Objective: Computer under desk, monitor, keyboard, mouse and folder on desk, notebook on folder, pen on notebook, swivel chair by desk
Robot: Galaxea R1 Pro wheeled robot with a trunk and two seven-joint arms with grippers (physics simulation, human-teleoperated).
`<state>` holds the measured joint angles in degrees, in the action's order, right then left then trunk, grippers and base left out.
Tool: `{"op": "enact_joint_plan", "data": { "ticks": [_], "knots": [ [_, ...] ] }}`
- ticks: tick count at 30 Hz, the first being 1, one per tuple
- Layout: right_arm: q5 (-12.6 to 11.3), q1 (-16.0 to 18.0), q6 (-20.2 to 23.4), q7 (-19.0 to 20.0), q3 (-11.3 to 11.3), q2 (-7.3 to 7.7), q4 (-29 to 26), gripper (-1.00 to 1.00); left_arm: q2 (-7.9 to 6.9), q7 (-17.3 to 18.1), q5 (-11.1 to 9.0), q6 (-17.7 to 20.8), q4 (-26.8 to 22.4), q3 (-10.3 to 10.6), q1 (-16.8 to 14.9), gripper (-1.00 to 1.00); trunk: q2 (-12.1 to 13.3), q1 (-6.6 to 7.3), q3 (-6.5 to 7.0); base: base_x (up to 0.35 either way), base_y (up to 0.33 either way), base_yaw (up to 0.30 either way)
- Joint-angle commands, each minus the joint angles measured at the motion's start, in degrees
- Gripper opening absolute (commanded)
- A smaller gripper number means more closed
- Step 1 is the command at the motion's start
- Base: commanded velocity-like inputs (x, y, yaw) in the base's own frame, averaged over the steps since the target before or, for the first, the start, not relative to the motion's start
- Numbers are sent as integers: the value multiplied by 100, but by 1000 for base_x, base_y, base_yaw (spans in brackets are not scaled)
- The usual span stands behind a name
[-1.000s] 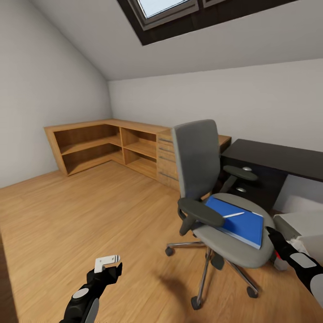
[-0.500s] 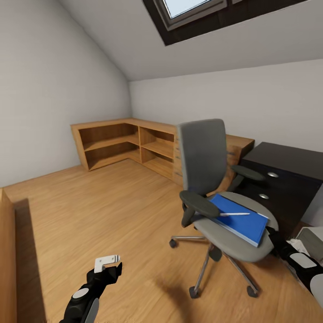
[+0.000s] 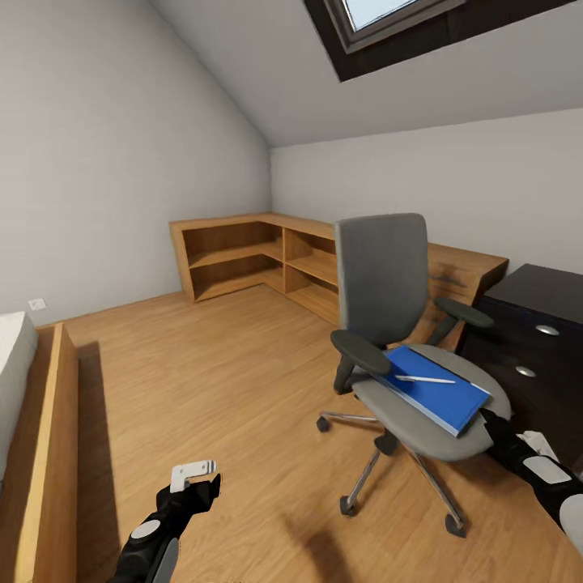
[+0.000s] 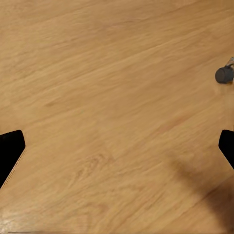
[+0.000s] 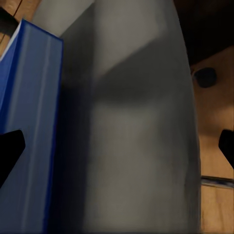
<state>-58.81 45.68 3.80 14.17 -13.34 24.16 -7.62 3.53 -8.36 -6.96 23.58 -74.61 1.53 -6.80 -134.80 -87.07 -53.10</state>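
Observation:
The grey swivel chair [image 3: 382,279] stands on the wooden floor just left of the black desk [image 3: 541,285]. On its seat lies the blue folder [image 3: 441,395] with the white pen [image 3: 425,379] on top of it. My right gripper [image 3: 489,418] is open at the seat's right edge; the right wrist view has it [image 5: 117,146] wide open over the grey seat [image 5: 141,146] beside the folder's edge [image 5: 29,122]. My left gripper [image 3: 202,487] hangs open and empty above bare floor [image 4: 117,151]. The computer, monitor, keyboard, mouse and notebook are out of view.
A low wooden corner shelf unit [image 3: 243,255] runs along the far walls behind the chair. A wooden bed frame [image 3: 53,453] with a white mattress [image 3: 12,348] fills the near left. One chair caster [image 4: 224,74] sits near my left gripper. Open floor [image 3: 219,364] lies between bed and chair.
The camera has turned left: the shelves, chair and desk have slid rightward in the picture and the bed has come into sight. Both arms keep their pose.

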Motion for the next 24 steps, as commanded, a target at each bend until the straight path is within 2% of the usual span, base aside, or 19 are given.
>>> {"op": "enact_joint_plan", "data": {
  "ticks": [1,18,24],
  "knots": [
    [-43,3,42,42,7,-12,-2,100,-1,-52,-60,22,-4,14,-5,100,-2,1,-5,0,0,268],
    [-34,3,33,54,15,-40,-8,100,-1,-52,-60,16,-8,14,-5,100,-2,1,-28,1,0,268],
    [-34,4,33,67,13,-35,-11,100,-1,-52,-60,15,-7,14,-5,100,-2,1,-45,90,0,267]
  ]
}}
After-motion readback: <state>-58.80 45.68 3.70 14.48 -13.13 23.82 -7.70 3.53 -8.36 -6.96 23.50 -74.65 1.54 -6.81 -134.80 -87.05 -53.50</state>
